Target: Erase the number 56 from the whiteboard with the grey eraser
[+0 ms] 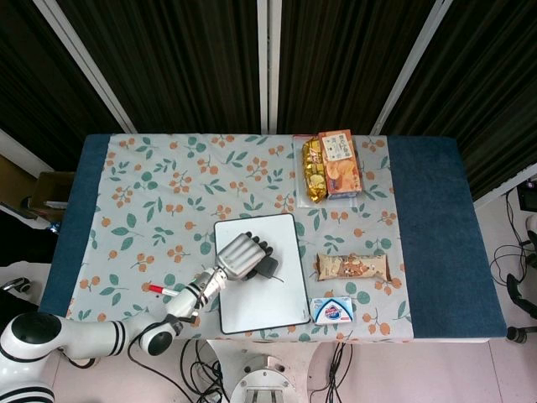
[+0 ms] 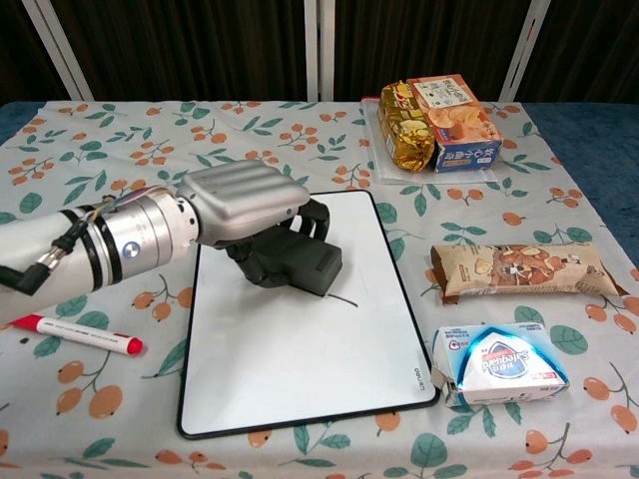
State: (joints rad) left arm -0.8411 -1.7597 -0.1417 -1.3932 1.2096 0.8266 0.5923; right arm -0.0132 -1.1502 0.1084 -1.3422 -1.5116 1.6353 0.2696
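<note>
— Any writing legible on the table?
— Hardly. The whiteboard (image 2: pixel 300 349) carries one short ink stroke; print on the snack packets (image 2: pixel 439 125) is too small to read.

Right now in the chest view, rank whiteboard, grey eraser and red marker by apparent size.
1. whiteboard, clearly largest.
2. grey eraser, though your left hand covers part of it.
3. red marker.

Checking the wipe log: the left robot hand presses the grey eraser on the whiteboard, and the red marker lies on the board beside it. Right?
Not quite. The left robot hand does hold the grey eraser on the whiteboard, but the red marker lies off the board, on the floral tablecloth to its left. The chest view shows this.
</note>
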